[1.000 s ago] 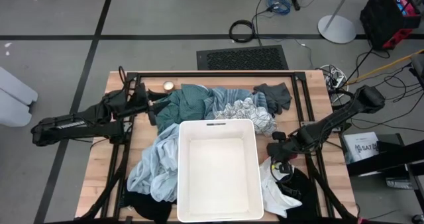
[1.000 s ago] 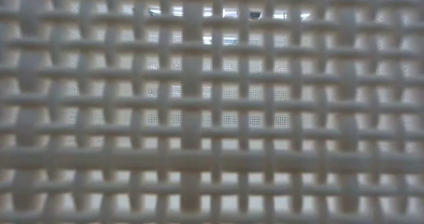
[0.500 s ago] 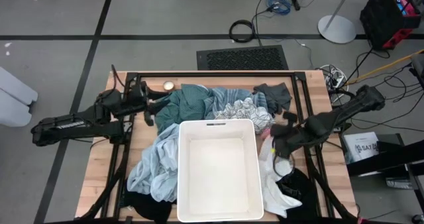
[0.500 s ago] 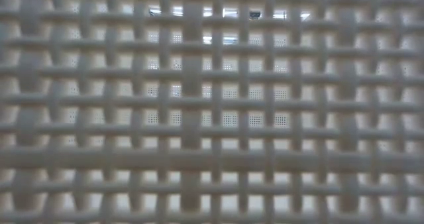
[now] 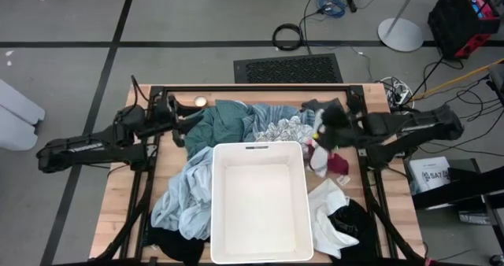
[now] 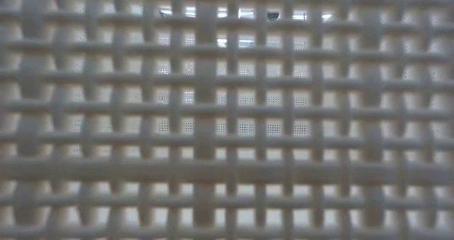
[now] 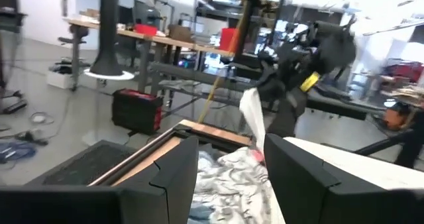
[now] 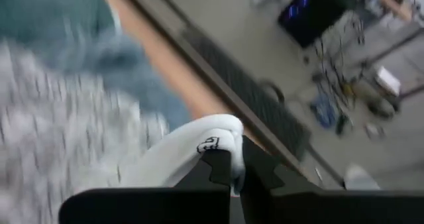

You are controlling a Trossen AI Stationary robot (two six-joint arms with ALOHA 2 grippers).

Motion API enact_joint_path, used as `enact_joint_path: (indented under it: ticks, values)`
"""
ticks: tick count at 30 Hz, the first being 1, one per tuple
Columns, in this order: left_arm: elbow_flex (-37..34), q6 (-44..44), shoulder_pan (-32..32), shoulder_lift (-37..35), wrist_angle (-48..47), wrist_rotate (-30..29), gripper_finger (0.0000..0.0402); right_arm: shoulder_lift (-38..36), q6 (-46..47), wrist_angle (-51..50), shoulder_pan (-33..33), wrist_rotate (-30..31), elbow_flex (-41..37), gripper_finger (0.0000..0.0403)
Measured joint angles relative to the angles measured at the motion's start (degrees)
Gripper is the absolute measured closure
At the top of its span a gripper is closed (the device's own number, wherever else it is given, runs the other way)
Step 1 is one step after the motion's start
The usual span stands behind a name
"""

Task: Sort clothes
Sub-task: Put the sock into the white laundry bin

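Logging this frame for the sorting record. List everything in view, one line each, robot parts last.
bin: one, white, table centre, nothing inside.
teal garment: one, behind the bin.
patterned white garment: one, behind the bin's right corner.
light blue garment: one, left of the bin.
dark grey garment: one, back right.
white garment: one, right of the bin.
black garments: two, front left and front right.
sock: one, white, hanging from the right gripper.
table: one, wooden.
left gripper: open, at the teal garment's left edge.
right gripper: shut on the sock, raised.
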Motion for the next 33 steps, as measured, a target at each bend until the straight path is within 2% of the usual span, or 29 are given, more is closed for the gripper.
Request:
enact_joint_path:
  ticks: [2,6,11,16,22,28,33]
  values:
    - [0.0,-1.1,1.7,1.4,0.4,0.0,0.0219,0.0,-10.5,11.3,-3.7,-1.1,0.1,0.0403]
    - [0.0,-3.5,5.9,5.2,4.6,2.1,0.0219,0.2,-26.0,31.7,-10.9,-12.0,0.2,0.0403]
    - [0.0,-4.6,10.0,11.2,17.2,11.1,0.0219,2.2,-32.3,43.4,-17.9,-24.3,0.2,0.0403]
    - [0.2,-8.9,13.3,19.1,27.5,15.4,0.0219,7.4,-33.4,50.8,-21.7,-33.7,0.2,0.0403]
    - [4.8,-10.5,14.3,29.5,28.7,18.7,0.0219,14.0,-33.4,59.7,-23.0,-37.3,0.3,0.0403]
    - [9.7,-10.5,12.8,37.7,30.6,22.7,0.0219,19.6,-33.0,59.9,-22.8,-37.7,4.8,0.0403]
    - [12.6,-10.4,11.4,42.3,30.6,22.9,0.0219,22.2,-34.1,60.0,-21.8,-37.7,9.6,0.0403]
